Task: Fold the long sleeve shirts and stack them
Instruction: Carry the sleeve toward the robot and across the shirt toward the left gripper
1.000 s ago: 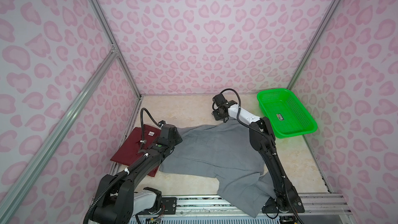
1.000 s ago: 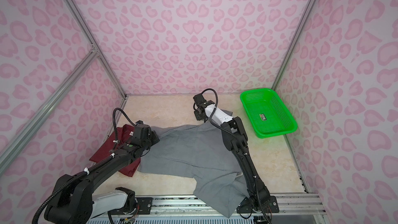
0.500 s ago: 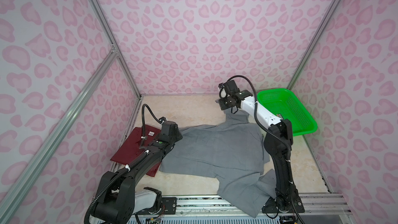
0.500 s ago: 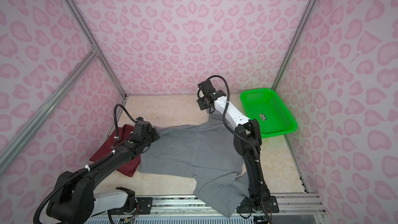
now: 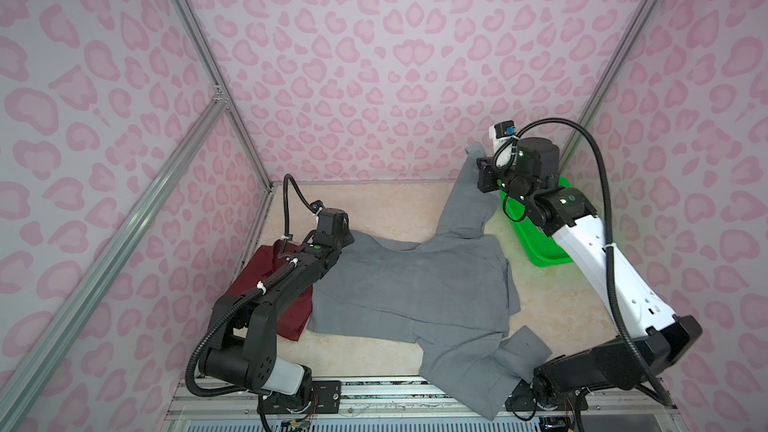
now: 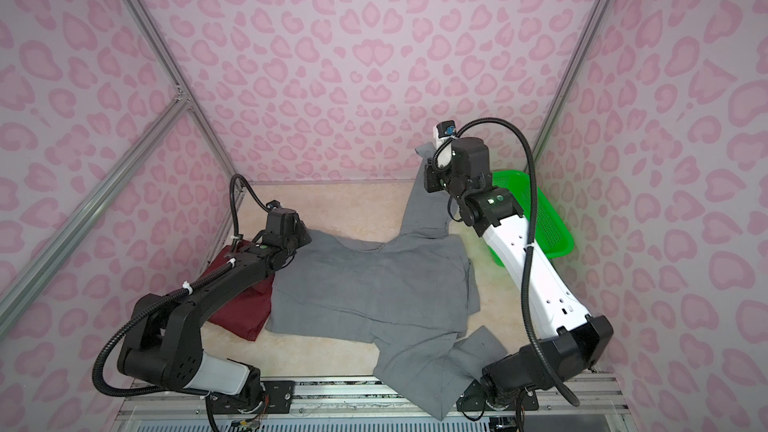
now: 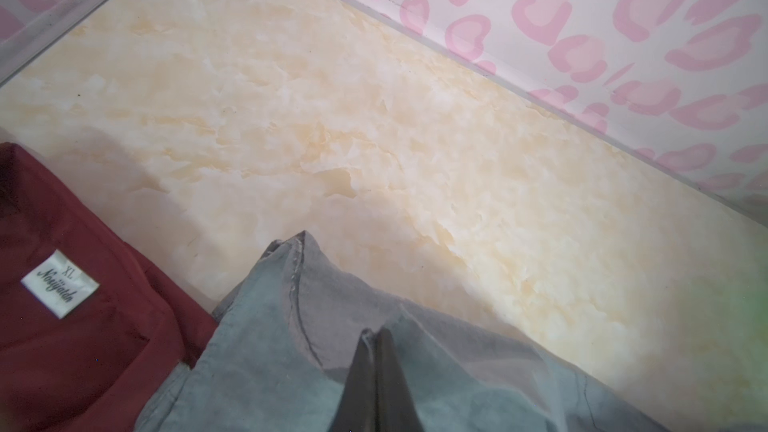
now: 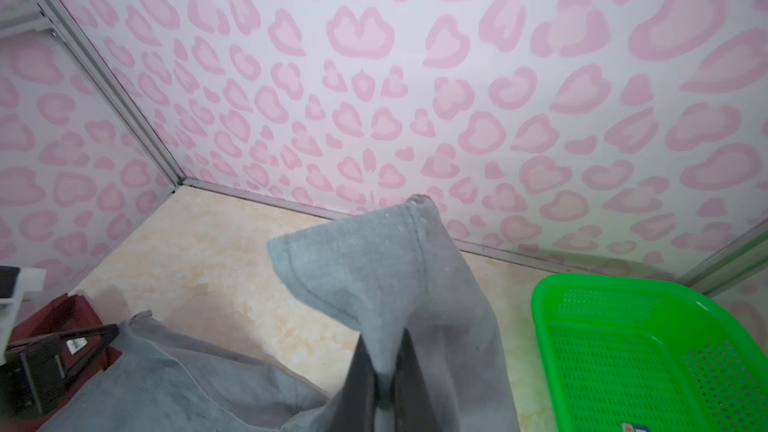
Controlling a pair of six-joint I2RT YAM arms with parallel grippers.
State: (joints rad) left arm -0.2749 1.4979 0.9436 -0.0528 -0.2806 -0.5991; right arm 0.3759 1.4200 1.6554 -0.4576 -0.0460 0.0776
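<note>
You're roughly halfway: the maroon shirt [image 5: 291,317] looks folded at a top view's lower left, but the grey shirt [image 5: 415,284] sprawls unfolded across the desk [image 5: 374,209], the left gripper [image 7: 374,332] pinching its edge and the right gripper [image 8: 384,367] clamping its lifted sleeve.

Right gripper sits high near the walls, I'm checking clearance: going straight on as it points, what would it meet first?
Probably the pink-patterned back wall; the right gripper, shut on the plain grey cloth shirt, points there. Depth unclear.
</note>
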